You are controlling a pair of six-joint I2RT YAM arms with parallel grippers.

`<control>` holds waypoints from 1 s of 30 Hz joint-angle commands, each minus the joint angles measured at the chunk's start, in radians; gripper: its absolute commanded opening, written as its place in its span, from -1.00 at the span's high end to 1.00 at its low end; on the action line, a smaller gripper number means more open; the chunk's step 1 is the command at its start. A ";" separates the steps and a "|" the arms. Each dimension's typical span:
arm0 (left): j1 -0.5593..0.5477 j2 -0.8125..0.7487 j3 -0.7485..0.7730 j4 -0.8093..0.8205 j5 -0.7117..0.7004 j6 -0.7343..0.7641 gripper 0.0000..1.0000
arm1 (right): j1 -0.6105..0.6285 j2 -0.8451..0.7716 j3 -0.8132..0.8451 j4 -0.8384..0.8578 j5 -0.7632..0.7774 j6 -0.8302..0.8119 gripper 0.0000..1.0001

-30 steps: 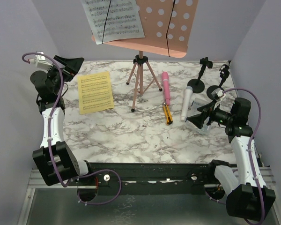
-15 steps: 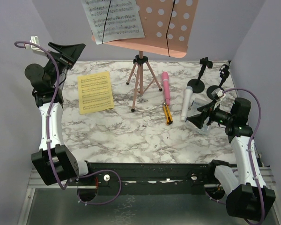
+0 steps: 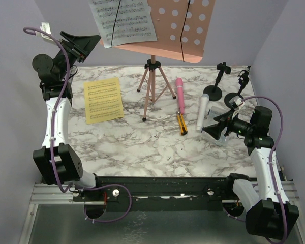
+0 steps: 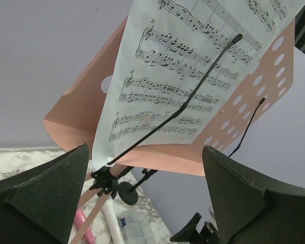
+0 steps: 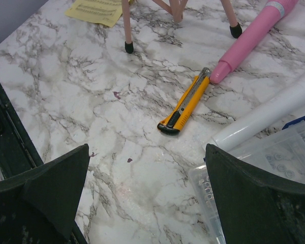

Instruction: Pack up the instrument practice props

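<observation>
White sheet-music page (image 3: 124, 20) on the pink music rack (image 3: 188, 30) faces the nearer left gripper (image 3: 91, 44), jaws wide apart, empty.

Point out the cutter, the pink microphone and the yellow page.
cutter (image 5: 188, 99): right wrist view, yellow body.
pink microphone (image 3: 181, 96): top view, mid-handle.
yellow page (image 3: 103, 100): top view, centre.

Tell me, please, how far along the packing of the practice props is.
Nothing looks packed yet. The music rack stands on its tripod with the white page on it; the yellow page, pink microphone, white microphone and mic mounts sit on the table. The left gripper hovers before the white page, jaws open, holding nothing; the right gripper likewise. Everything is left.
</observation>
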 commanded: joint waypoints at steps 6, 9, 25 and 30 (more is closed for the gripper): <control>-0.054 0.083 0.094 0.013 -0.024 0.041 -0.76 | -0.005 -0.013 -0.008 0.007 0.023 -0.019 -0.99; -0.062 0.108 0.115 0.011 -0.033 0.047 -0.69 | -0.006 -0.014 -0.008 0.005 0.022 -0.021 -0.99; -0.119 0.260 0.280 0.010 0.001 0.007 0.05 | -0.006 -0.017 -0.007 0.004 0.030 -0.023 -0.99; -0.121 0.264 0.297 0.010 0.009 0.010 0.23 | -0.006 -0.019 -0.008 0.004 0.031 -0.026 -0.99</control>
